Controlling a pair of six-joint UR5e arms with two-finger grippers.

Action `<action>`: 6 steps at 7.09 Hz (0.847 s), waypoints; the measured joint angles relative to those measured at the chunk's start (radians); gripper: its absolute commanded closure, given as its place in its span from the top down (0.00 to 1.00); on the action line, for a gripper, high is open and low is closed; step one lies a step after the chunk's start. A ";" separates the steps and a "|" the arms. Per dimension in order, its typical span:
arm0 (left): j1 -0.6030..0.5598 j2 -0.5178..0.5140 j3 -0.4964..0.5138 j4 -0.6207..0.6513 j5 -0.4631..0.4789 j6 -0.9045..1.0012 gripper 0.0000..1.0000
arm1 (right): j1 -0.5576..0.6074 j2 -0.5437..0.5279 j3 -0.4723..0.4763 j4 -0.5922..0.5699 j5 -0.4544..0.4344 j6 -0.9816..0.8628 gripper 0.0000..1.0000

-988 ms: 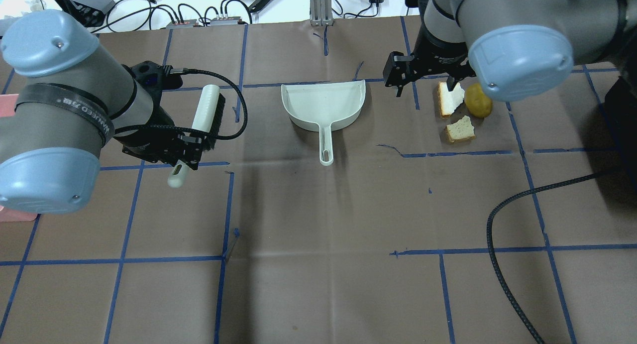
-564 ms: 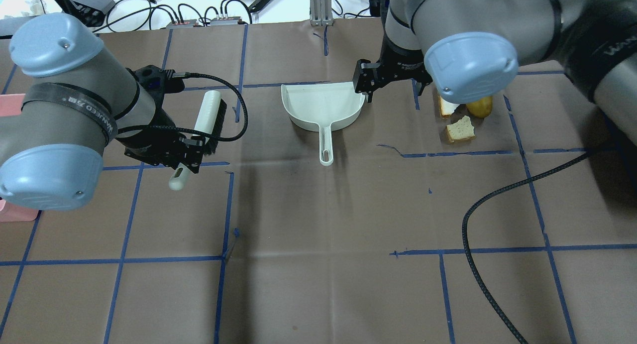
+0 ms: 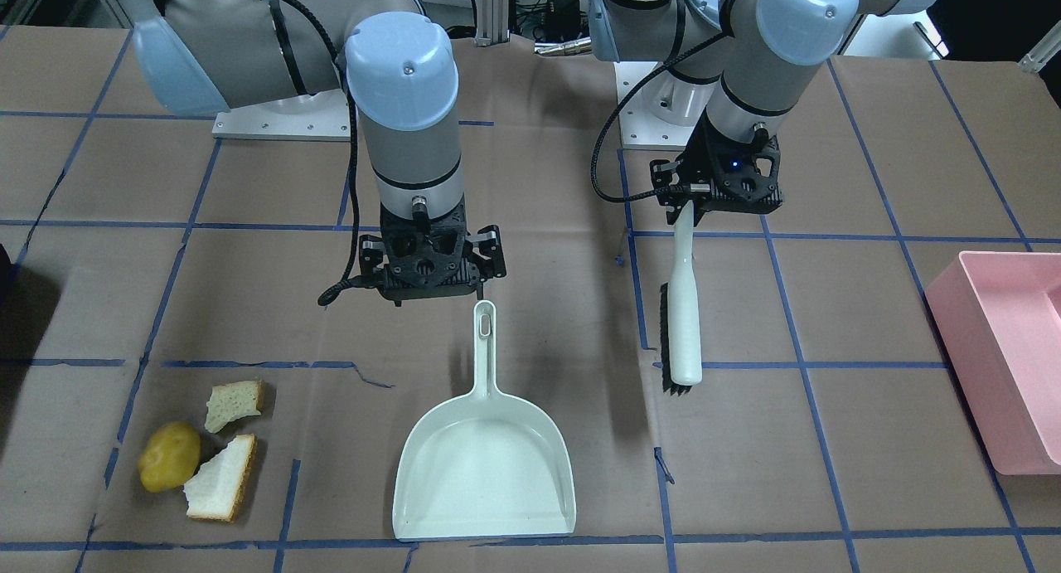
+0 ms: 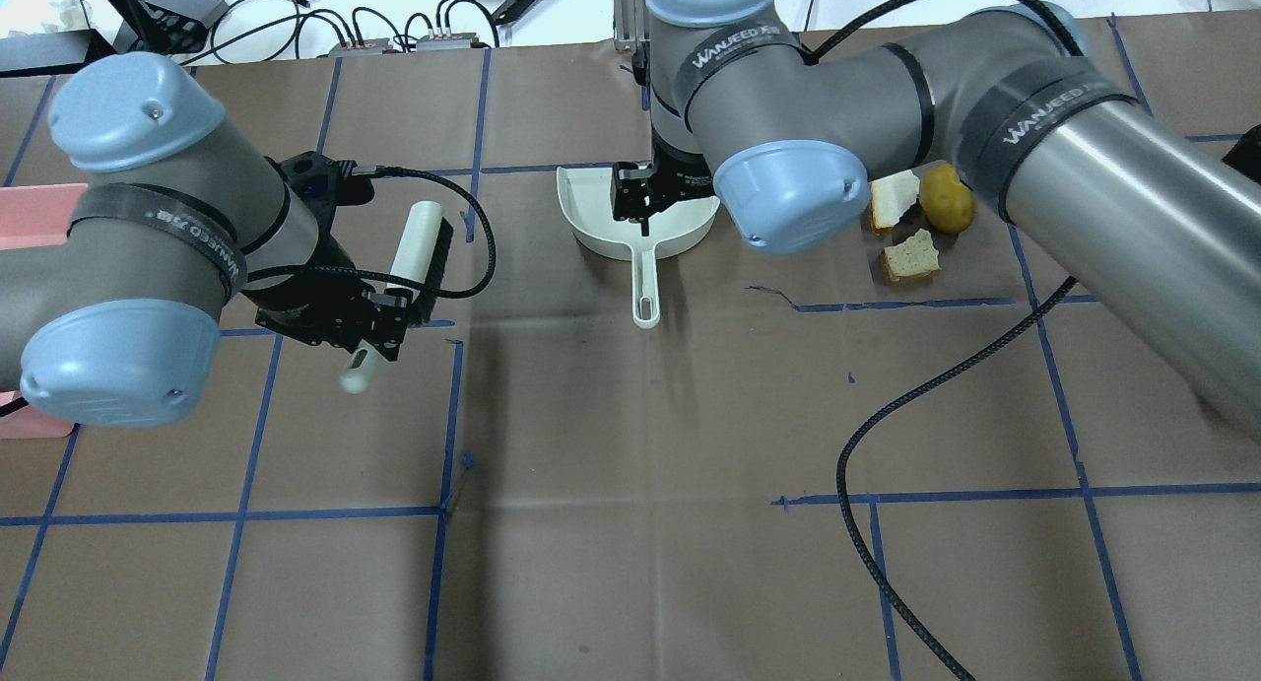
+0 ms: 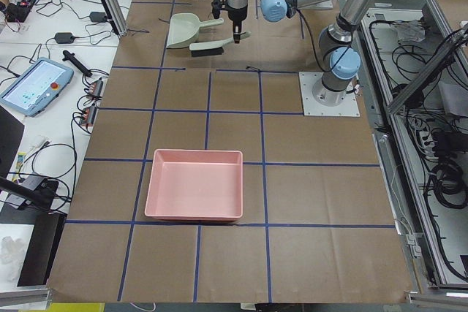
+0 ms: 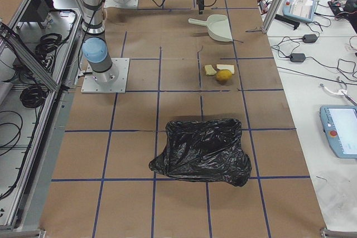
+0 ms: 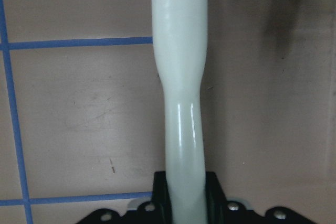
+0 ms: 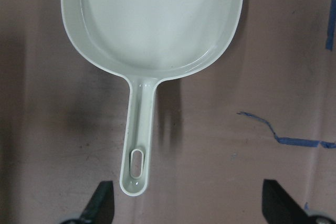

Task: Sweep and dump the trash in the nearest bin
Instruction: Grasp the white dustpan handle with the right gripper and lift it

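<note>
Fingers (image 8: 103, 202) of the right gripper (image 3: 433, 289) are spread wide well above the handle end of a pale green plastic dustpan (image 3: 485, 473), which lies on the brown paper surface (image 3: 829, 473). The left gripper (image 3: 692, 206) clamps the handle of a pale green, black-bristled brush (image 3: 685, 324) beside it. Two torn white bread pieces (image 3: 222, 478) and a small yellow-brown potato (image 3: 169, 455) lie clustered on the surface, apart from the dustpan on its other side.

Your dustpan (image 8: 157, 24) ahead of the right tool (image 8: 189, 205) is smooth, glossy plastic, same as the brush handle (image 7: 178, 77) in the left tool (image 3: 686, 208). The worktop (image 8: 278, 51) cover is matt brown paper.
</note>
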 measured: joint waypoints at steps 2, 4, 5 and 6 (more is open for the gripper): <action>0.000 0.017 -0.010 -0.017 0.005 0.005 0.00 | 0.036 0.051 -0.021 -0.025 0.001 0.024 1.00; 0.000 0.024 -0.012 -0.048 0.006 0.006 0.00 | 0.065 0.106 -0.040 -0.048 0.000 0.062 1.00; 0.002 0.025 -0.012 -0.056 0.006 0.005 0.00 | 0.069 0.121 -0.033 -0.052 0.001 0.067 1.00; 0.012 0.025 -0.012 -0.062 0.005 0.005 0.00 | 0.070 0.130 -0.023 -0.055 0.002 0.072 1.00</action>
